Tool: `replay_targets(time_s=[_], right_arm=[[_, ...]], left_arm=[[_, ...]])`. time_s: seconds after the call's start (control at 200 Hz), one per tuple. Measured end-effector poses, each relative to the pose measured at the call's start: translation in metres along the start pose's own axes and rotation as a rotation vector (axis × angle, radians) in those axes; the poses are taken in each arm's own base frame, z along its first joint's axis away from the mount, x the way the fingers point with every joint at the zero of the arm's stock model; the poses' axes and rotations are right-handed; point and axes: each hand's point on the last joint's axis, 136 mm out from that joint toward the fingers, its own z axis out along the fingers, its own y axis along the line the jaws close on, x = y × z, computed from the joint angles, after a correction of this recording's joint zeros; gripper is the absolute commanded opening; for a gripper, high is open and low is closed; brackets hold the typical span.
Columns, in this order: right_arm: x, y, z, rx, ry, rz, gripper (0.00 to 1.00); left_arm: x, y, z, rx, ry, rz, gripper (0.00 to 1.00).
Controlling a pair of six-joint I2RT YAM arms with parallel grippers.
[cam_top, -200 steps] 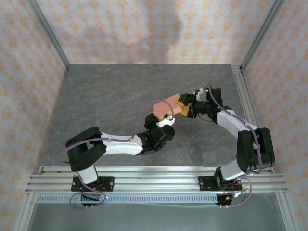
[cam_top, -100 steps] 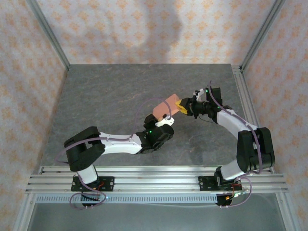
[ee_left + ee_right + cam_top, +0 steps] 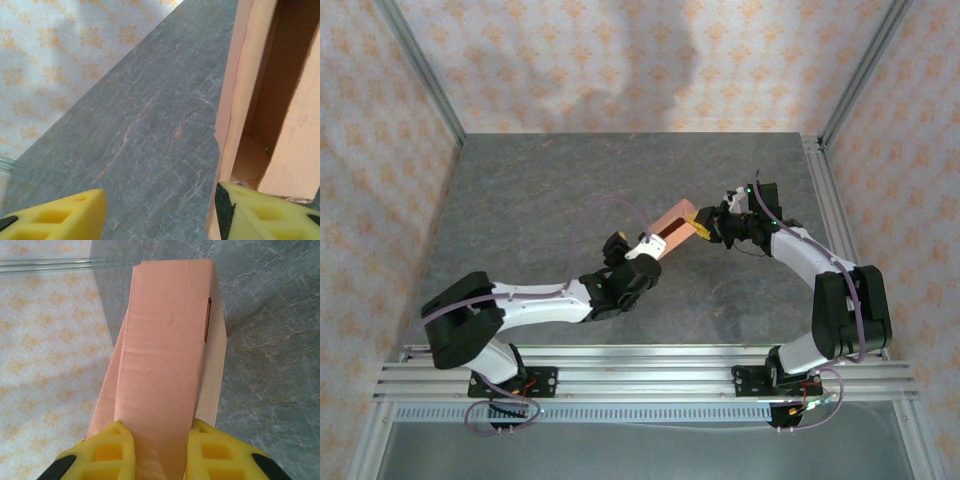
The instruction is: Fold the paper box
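From the top external camera, the paper box (image 3: 670, 222) sits over the right-centre of the grey table (image 3: 540, 200), a narrow salmon-orange strip running slantwise between the two arms. The right gripper (image 3: 706, 227) meets its far-right end. The left gripper (image 3: 648, 244) is at its near-left end. This view does not show whether the box touches the table.

In the left wrist view, the left gripper (image 3: 160, 215) has its jaws well apart, with bare table showing between the two yellow fingers (image 3: 60, 215). The paper box (image 3: 260, 95) stands along the right edge of the picture, its hollow inside visible. Its left edge runs down just inside the right-hand finger, between the pair.

In the right wrist view, the right gripper (image 3: 155, 452) is clamped on the near end of the paper box (image 3: 165, 350), a yellow finger (image 3: 107, 452) pressing on each side. The box stretches away from the camera, with a small slot on its right-hand face.
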Motion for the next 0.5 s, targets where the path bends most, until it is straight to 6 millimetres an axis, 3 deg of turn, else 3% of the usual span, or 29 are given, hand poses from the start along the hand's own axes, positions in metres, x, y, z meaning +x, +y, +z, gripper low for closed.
replay_targets(time_s=[0.275,0.501], right_arm=[[-0.001,-0.001,0.000,0.006,-0.005,-0.008,0.21],[-0.001,-0.001,0.000,0.008,-0.006,-0.012,0.21]], left_arm=[[0.015,0.043,-0.011,0.077,-0.041,-0.287,0.75],[0.054,0.091,0.022,0.054,0.069,-0.582,0.75]])
